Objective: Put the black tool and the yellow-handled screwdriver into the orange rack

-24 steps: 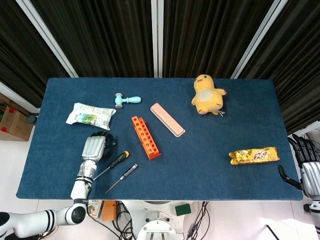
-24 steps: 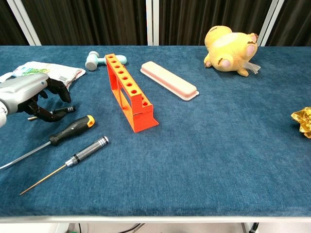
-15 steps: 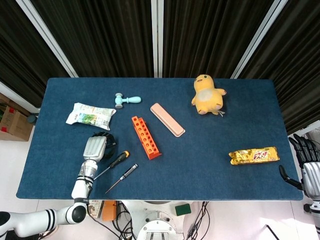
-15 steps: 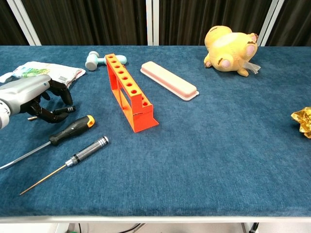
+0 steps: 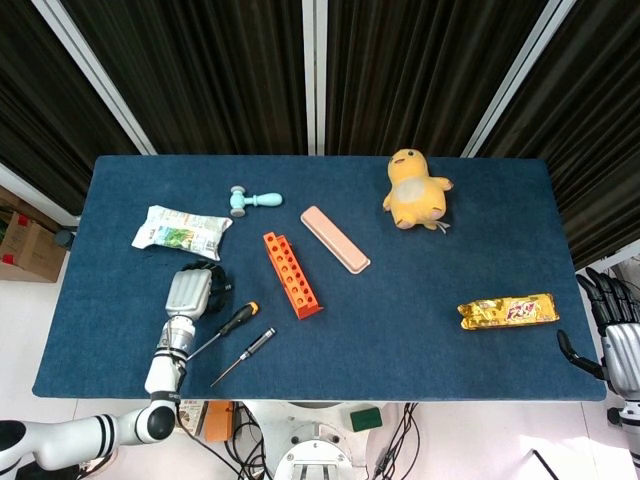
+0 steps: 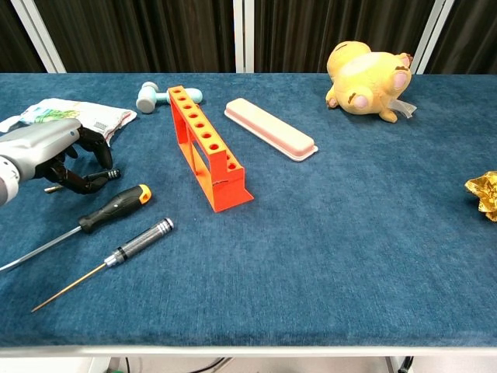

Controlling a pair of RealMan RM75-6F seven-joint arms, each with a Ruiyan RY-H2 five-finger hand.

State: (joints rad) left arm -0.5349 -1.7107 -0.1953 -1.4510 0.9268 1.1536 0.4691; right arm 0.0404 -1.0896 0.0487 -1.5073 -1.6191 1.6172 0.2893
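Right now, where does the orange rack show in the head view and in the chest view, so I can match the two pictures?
Head view: the orange rack lies left of centre on the table, running diagonally, with the pink case to its right.
Chest view: the orange rack stands left of centre, running away from the camera.
Shared landmark: the pink case lies just right of the rack in both views.

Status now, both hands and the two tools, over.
Left hand empty, beside the screwdriver. Right hand idle off-table. Black tool lying flat; orange rack unfilled, nothing blocking.
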